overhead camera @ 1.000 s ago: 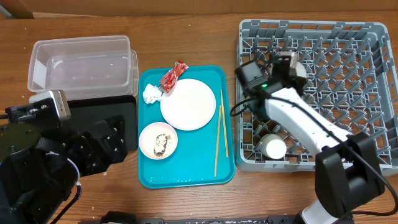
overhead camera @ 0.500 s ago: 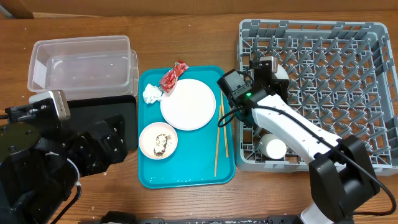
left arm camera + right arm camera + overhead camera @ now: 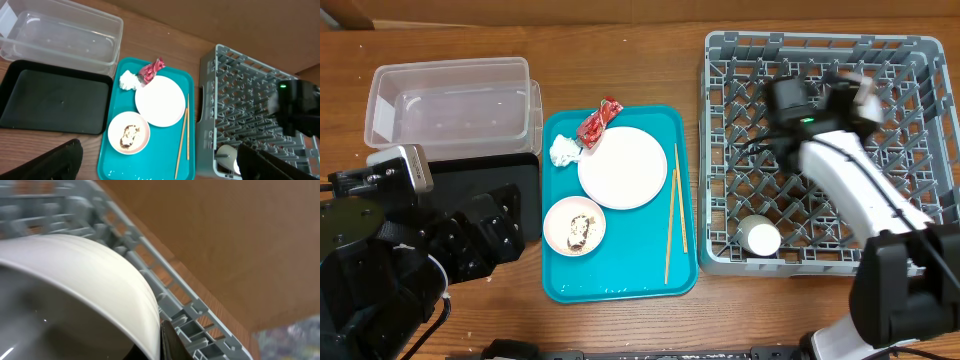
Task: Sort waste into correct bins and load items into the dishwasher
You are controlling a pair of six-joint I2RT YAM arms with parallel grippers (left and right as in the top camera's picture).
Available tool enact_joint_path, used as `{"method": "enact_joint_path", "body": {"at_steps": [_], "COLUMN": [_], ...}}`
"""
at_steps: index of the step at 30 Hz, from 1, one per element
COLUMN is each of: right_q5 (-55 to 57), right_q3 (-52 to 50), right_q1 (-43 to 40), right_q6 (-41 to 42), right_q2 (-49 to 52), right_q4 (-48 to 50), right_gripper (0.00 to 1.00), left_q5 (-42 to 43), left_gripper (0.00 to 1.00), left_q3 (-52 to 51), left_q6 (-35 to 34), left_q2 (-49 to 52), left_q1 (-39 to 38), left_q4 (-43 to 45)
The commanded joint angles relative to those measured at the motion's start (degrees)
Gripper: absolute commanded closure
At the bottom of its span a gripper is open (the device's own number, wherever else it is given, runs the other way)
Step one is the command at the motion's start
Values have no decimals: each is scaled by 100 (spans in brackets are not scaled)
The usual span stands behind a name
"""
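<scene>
The black left arm (image 3: 380, 250) sits raised high at the near left. Its gripper (image 3: 157, 146) is raised high, with both dark fingers (image 3: 60, 157) spread wide apart and holding nothing. The white right arm (image 3: 850, 190) stretches forward from its base, and its blurred gripper (image 3: 848, 95) is clamped on a small white bowl (image 3: 75, 280).

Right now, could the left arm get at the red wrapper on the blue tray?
Probably yes. The red wrapper lies uncovered at the teal tray's far edge, and the right arm, holding a small white bowl, is over the rack.
</scene>
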Motion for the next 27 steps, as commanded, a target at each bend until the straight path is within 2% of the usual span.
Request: {"method": "enact_joint_path", "body": {"at_steps": [1, 4, 9, 15, 20, 27], "right_q5": [-262, -713, -1034, -1554, -1346, -1193], "right_q3": [13, 13, 13, 9, -55, -52], "right_q1": [-542, -905, -1134, -887, -758, -269], "right_q6": [-380, -848, -973, -846, -619, -599], "right_q2": [-195, -192, -142, -68, 328, 282], "right_q4": [442, 835, 1043, 645, 323, 157], "right_gripper": [96, 96, 96, 96, 96, 96], "left_q5": [4, 4, 4, 4, 4, 4], "left_gripper": [0, 0, 0, 0, 0, 0], "left_q3": [42, 42, 42, 42, 42, 42], "left_q6": [50, 48, 48, 48, 48, 48], "left_q2": [9, 9, 9, 9, 9, 9], "left_q1": [9, 9, 9, 9, 9, 9], "left_q4": [9, 9, 9, 9, 9, 9]}}
